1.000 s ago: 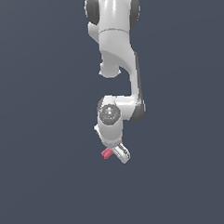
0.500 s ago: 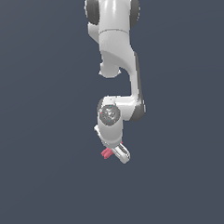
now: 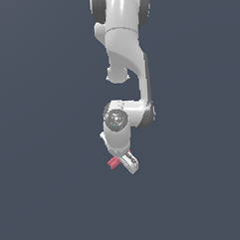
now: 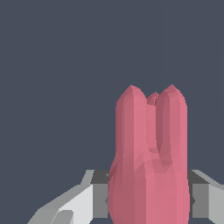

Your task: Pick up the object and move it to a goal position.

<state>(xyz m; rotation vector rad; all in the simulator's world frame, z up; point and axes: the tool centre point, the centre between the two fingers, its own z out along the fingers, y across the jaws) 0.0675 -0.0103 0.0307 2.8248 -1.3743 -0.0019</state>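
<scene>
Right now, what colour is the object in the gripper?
Pinkish-red object, ridged lengthwise; clearest in the wrist view.

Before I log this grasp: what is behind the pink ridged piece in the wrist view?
The pink ridged piece stands between grey fingers of the gripper; behind it only plain dark background. Its base and contact points are covered.

1. Around my claw (image 3: 125,162) the exterior view shows only plain dark ground on every side, left, right and below.
2. Directly above my claw stands my own arm (image 3: 123,57), the one bulky thing near it.
3. Between my fingers (image 4: 89,199) the gap is filled by the object (image 4: 148,166), which sticks out beyond them.
4. Past the object's tips, the wrist view shows open dark space.
</scene>
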